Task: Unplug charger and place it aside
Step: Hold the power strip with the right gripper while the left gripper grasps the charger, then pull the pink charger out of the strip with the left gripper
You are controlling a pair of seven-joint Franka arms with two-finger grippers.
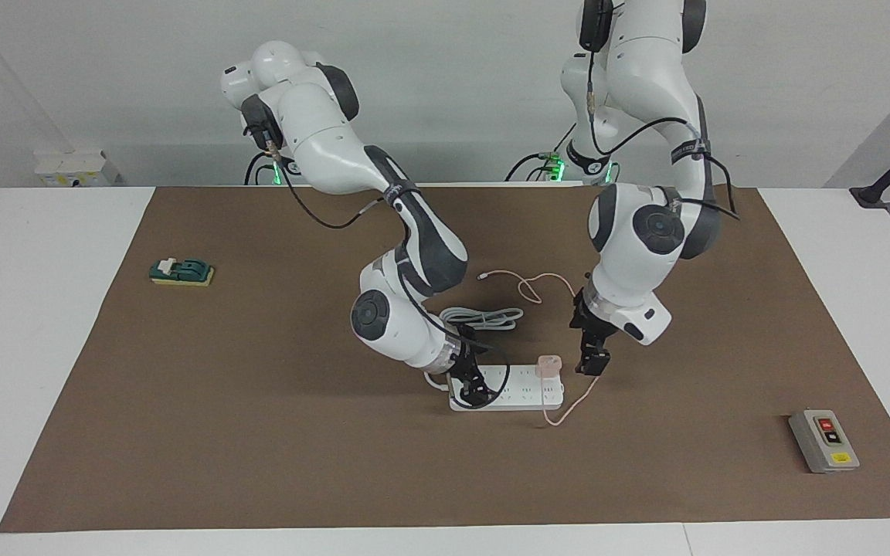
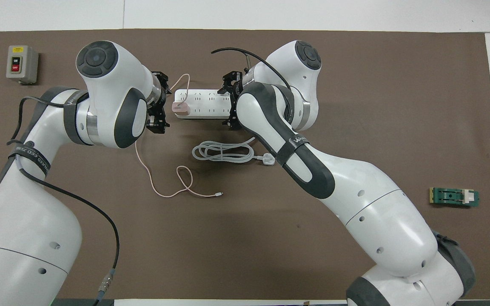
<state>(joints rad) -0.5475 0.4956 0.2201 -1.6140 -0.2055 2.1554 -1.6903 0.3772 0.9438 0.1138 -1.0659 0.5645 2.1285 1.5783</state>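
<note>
The pale-pink charger (image 1: 548, 365) sits plugged into the white power strip (image 1: 518, 395), at the strip's end toward the left arm; it also shows in the overhead view (image 2: 181, 109) on the strip (image 2: 204, 104). Its thin pink cable (image 2: 166, 187) loops over the mat nearer to the robots. My left gripper (image 1: 592, 363) is open just beside the charger, off the strip's end, not touching it (image 2: 160, 104). My right gripper (image 1: 473, 388) straddles the strip's other end and is open.
A coiled thick white cord (image 2: 221, 151) with a white plug (image 2: 267, 160) lies nearer to the robots than the strip. A grey switch box (image 1: 823, 440) sits toward the left arm's end, a green and yellow block (image 1: 182, 271) toward the right arm's end.
</note>
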